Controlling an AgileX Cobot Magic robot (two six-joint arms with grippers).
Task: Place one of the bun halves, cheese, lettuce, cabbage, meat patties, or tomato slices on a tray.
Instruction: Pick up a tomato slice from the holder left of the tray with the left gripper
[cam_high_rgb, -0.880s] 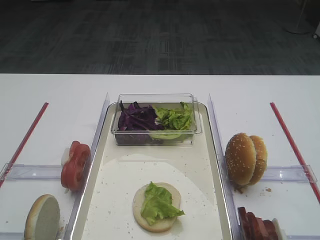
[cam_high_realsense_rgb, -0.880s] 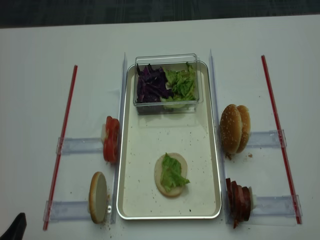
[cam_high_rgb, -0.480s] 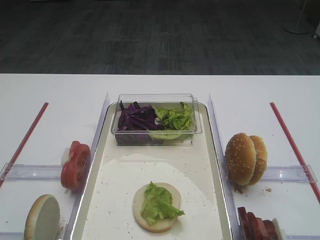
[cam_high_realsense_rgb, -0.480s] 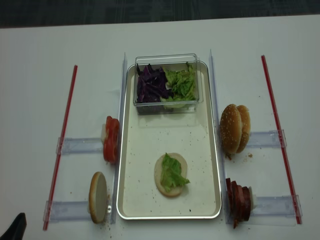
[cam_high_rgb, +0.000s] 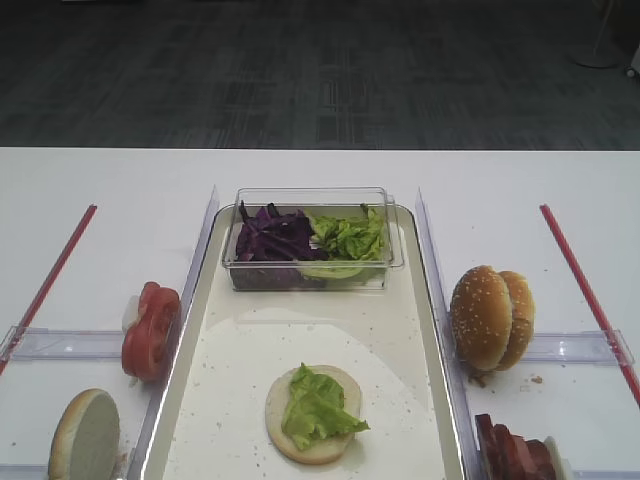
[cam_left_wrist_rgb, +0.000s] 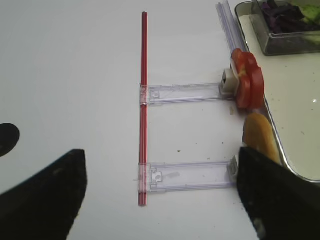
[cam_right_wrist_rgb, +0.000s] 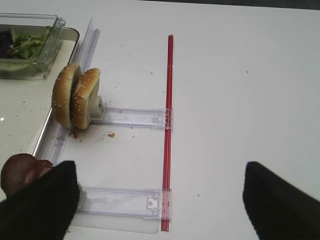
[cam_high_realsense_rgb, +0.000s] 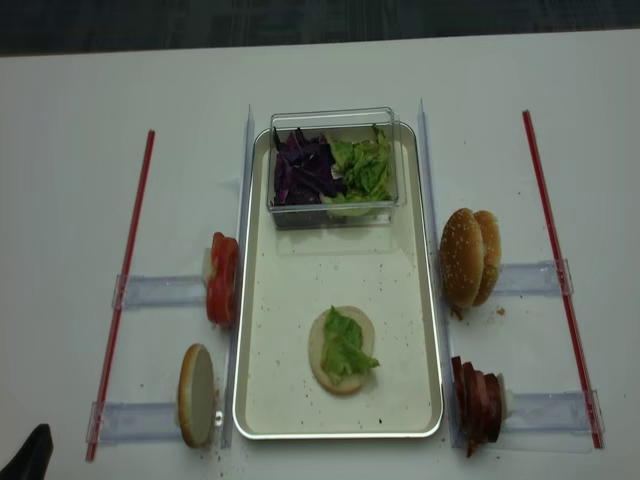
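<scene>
1. Bench (cam_high_realsense_rgb: 70, 100): white. Tray (cam_high_realsense_rgb: 420, 300): one, mid-bench, long sides running from far edge toward near edge.
2. Clear plastic box (cam_high_realsense_rgb: 332, 212): one, sitting across the tray's far end. Cabbage (cam_high_realsense_rgb: 300, 168) in its left half, lettuce (cam_high_realsense_rgb: 365, 168) in its right half, touching in the middle.
3. Bun halves: four counted.
   - One (cam_high_realsense_rgb: 318, 345) flat on the tray near its near end, cut face up, with one more green lettuce leaf (cam_high_realsense_rgb: 346, 348) lying on top.
   - One (cam_high_realsense_rgb: 197, 394) on edge, left of the tray's near-left corner, just beside the rim.
   - Two (cam_high_realsense_rgb: 470, 257) on edge, pressed together, seeded domes both facing the tray, right of the tray's right rim.
4. Tomato slices (cam_high_realsense_rgb: 222, 280): one upright stack against the tray's left rim; exact count not readable, about three.
5. Meat patties (cam_high_realsense_rgb: 478, 402): one upright stack off the tray's near-right corner; roughly three, edges merging.
6. Clear plastic holders (cam_high_realsense_rgb: 160, 291): four, two per side, one behind each stack.
7. Red strips (cam_high_realsense_rgb: 125, 280): two, one along each side of the bench, well apart from the tray.
8. Left jaws: fingers (cam_left_wrist_rgb: 45, 195) spread wide, nothing between them, above bare bench left of the tomato slices.
9. Right jaws: fingers (cam_right_wrist_rgb: 35, 205) likewise spread wide, nothing gripped, above bench right of the patties.
</scene>
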